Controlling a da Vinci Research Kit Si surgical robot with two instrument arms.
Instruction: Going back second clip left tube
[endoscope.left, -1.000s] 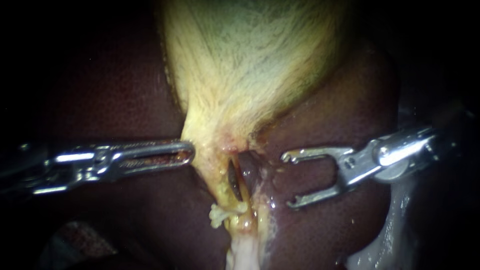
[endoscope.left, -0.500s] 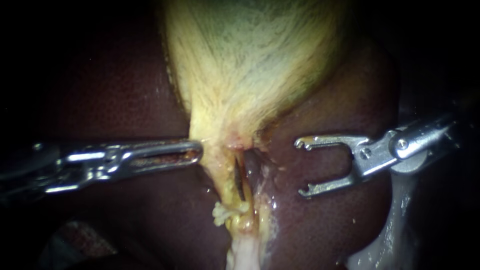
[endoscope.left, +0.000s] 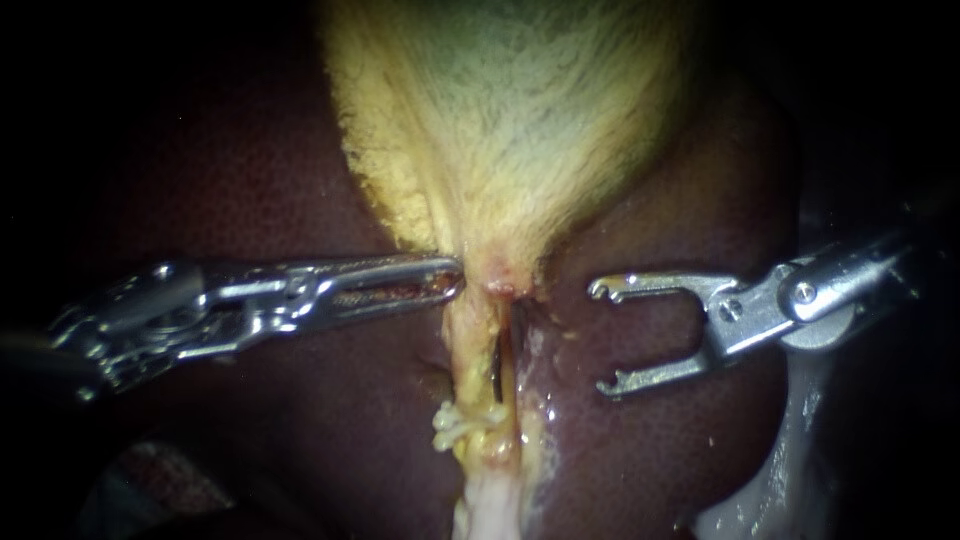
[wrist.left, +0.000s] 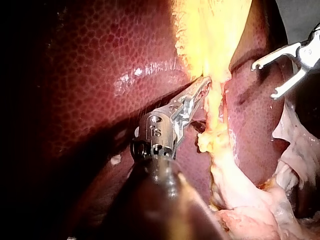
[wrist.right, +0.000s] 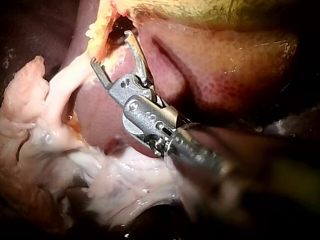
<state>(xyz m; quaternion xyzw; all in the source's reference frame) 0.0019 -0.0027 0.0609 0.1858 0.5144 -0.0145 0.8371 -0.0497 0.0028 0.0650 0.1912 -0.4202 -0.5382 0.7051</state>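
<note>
The pale yellow gallbladder (endoscope.left: 500, 130) tapers to a narrow neck on the dark red liver (endoscope.left: 250, 180). A thin yellow tube (endoscope.left: 472, 350) runs down from the neck, with a dark slit (endoscope.left: 497, 370) along its right side. I cannot make out a clip on it. My left instrument (endoscope.left: 450, 278) comes in level from the left, its jaws shut on the neck's left edge; it shows likewise in the left wrist view (wrist.left: 204, 86). My right instrument (endoscope.left: 603, 337) stands apart to the right of the tube with forked jaws open and empty (wrist.right: 111, 49).
A knob of yellow fat (endoscope.left: 450, 420) sits on the tube lower down. White stringy tissue (endoscope.left: 490, 500) continues below it. Pale wet tissue (endoscope.left: 780, 470) lies under the right instrument's shaft and spreads beside it (wrist.right: 60, 125). The liver surrounds everything.
My left instrument has moved right with the gallbladder's neck, which now stands straighter and narrower. My right instrument drew back to the right, then held still with its jaws open.
</note>
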